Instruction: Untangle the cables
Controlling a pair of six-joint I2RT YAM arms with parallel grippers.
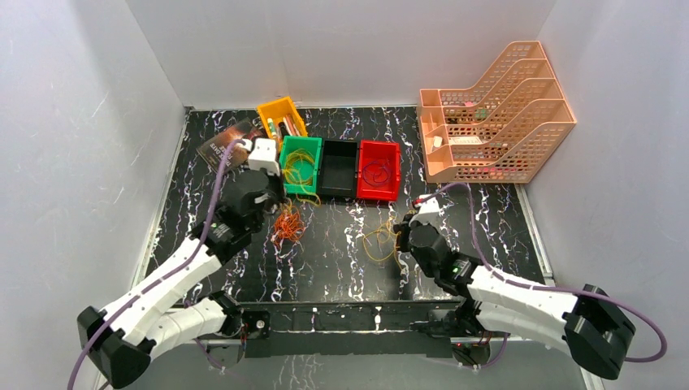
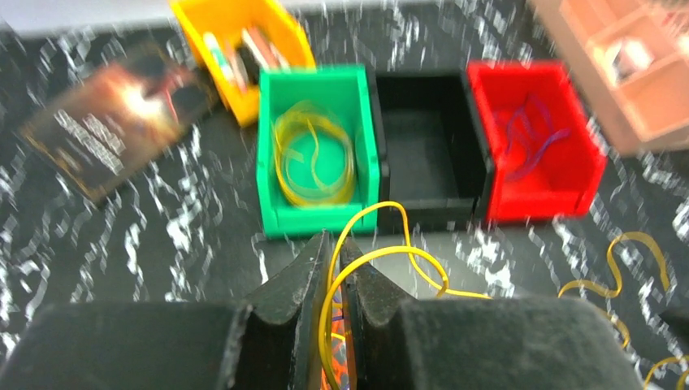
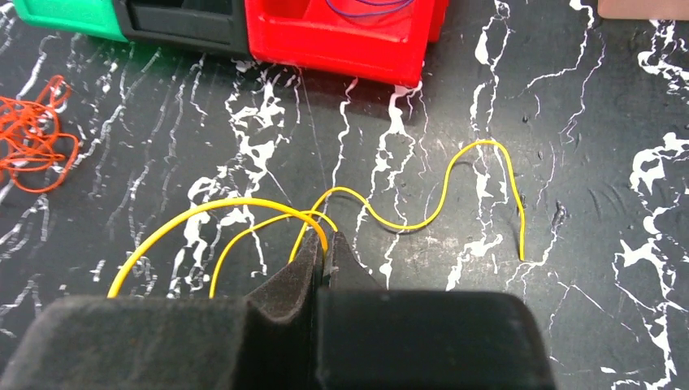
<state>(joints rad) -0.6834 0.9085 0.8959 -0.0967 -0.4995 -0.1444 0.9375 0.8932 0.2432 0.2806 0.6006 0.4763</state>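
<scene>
My left gripper [image 2: 335, 250] [image 1: 279, 203] is shut on a thin yellow cable [image 2: 410, 253] that loops out ahead of its jaws, just in front of the green bin [image 2: 270, 175]. Below it lies a tangle of orange cables [image 1: 287, 226], glimpsed between the left fingers [image 2: 296, 284]. My right gripper [image 3: 325, 240] [image 1: 402, 236] is shut on another yellow cable [image 3: 443, 207] [image 1: 379, 240], which snakes over the black marbled table to both sides of the jaws. The orange tangle [image 3: 32, 138] sits apart, at the left of the right wrist view.
The green bin [image 1: 286, 166] holds coiled yellow cables [image 2: 313, 154]. Beside it stand a black bin [image 1: 325, 180] and a red bin [image 1: 394, 180] with a purple cable [image 2: 528, 138]. A yellow bin [image 1: 268, 110], a booklet [image 1: 223, 142] and a peach file rack [image 1: 496, 114] stand at the back.
</scene>
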